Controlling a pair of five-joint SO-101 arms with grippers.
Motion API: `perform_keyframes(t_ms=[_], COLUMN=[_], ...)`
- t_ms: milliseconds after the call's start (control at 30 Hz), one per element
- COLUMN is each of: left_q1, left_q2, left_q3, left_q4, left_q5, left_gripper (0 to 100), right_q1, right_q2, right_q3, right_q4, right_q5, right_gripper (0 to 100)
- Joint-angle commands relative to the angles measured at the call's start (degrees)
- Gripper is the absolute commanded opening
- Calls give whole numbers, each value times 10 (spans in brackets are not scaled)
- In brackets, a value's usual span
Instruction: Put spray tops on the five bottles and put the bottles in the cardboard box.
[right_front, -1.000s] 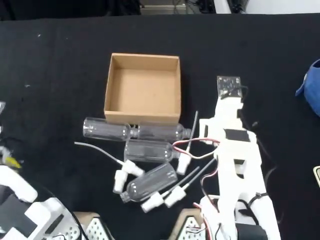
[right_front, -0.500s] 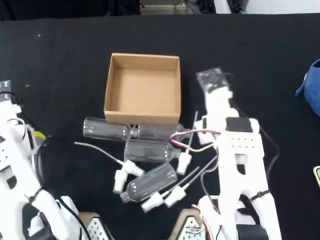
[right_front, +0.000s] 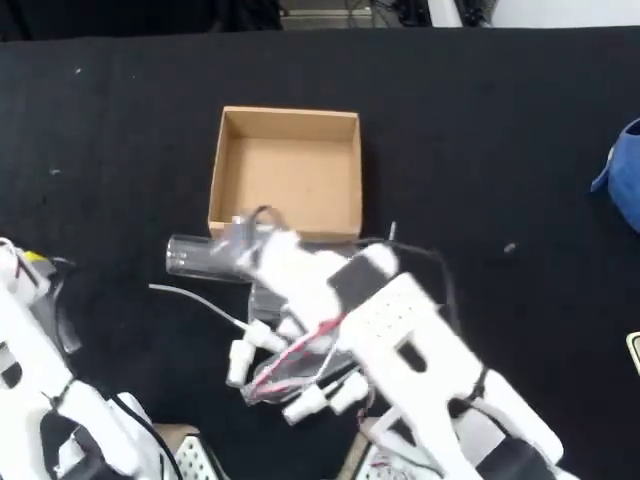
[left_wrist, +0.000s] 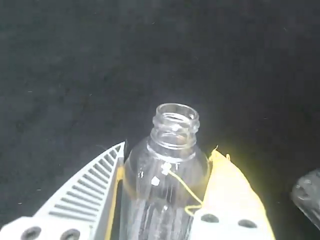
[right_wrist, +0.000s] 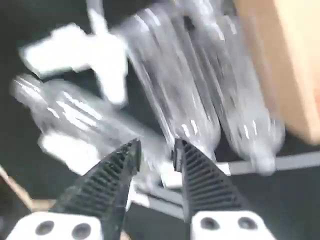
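Bottles (right_front: 200, 256) lie in a loose pile on the black table (right_front: 520, 120) in the high view, at 6 o'clock from the cardboard box (right_front: 215, 170), which has nothing in it; white spray tops (right_front: 240, 352) are scattered along the pile's 6 o'clock side, none of them on a neck that I can make out. My right arm (right_front: 400, 330) stretches over the pile from 5 o'clock, its wrist close to the box's near wall, while my left arm (right_front: 30, 350) sits at 8 o'clock, well apart from the box. In the left wrist view, the left gripper (left_wrist: 170, 150) is clamped around a clear held bottle (left_wrist: 175, 122), 1 jaw on each side of its shoulder, the threaded neck bare and open. In the right wrist view, the right gripper (right_wrist: 157, 145) hangs just above the pile with its jaws only narrowly parted; I see nothing firmly between them, though the view is blurred. I judge this the first capping step: 1 bottle presented, 0 of 5 boxed. Next, as I read it, the right jaws must widen, settle on 1 spray top by its head, then carry it so the dip tube threads into the open neck.
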Motion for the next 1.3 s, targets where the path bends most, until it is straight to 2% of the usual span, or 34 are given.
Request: perform_keyframes(t_ms=[0, 133, 233, 467, 900, 1267], left_q1=[-23, -29, -39, -37, -38, -38], left_q2=[49, 80, 80, 80, 80, 80], left_q3=[-22, -41, -41, -36, -36, -36], left_q4=[-23, -18, -18, -18, -18, -18], left_q5=[7, 11, 38, 40, 40, 40], left_gripper=[29, 29, 29, 29, 29, 29], right_q1=[-69, -70, -76, -120, -150, -172], right_q2=[-10, 58, 115, 210, 196, 197], right_q3=[29, 32, -10, -76, -79, -3], right_q4=[-112, -181, -184, -185, -171, -290], right_q5=[-48, -71, -98, -136, -143, -138], right_gripper=[157, 174, 173, 173, 173, 173])
